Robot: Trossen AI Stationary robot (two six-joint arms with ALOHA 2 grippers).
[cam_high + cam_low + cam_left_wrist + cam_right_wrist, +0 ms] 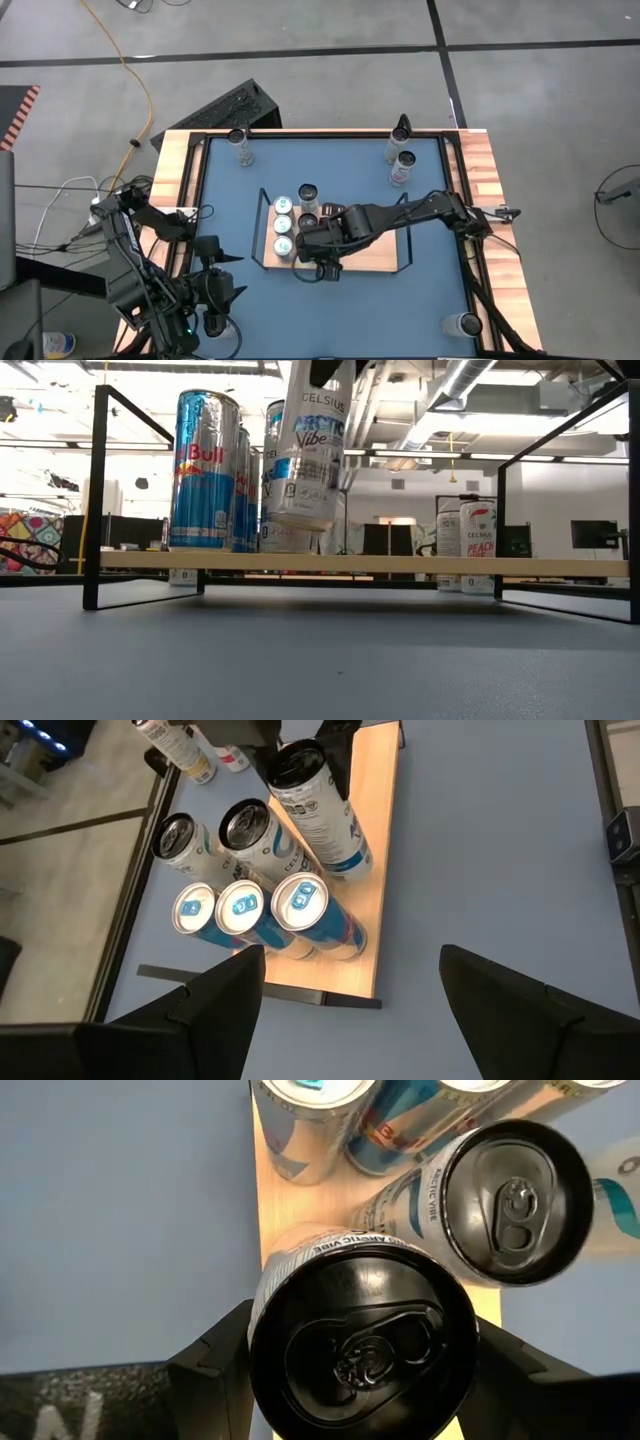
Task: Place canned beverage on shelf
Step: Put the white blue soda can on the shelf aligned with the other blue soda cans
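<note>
My right gripper (322,262) is clamped on a white can (306,445) whose label reads "CELSIUS", "ARCTIC" and "Vibe". The can is slim, with a black top and its pull tab unbroken, and I hold it tilted with its base just above the shelf (375,252), near that board's front edge.

The shelf is a pale wooden board in a thin black wire frame, sitting mid-tabletop (230,190). At its left end stand three blue-and-silver Red Bull cans (248,907) in a row, with dark-topped Celsius cans (252,832) just to the right of them; one reads "ARCTIC VIBE".

Beyond the shelf, near the tabletop's far right corner, stand two more cans (467,545), one marked "CELSIUS" and "PEACH".

My left gripper (350,985) hangs over the near left part of the tabletop, its fingers spread and holding nothing.
</note>
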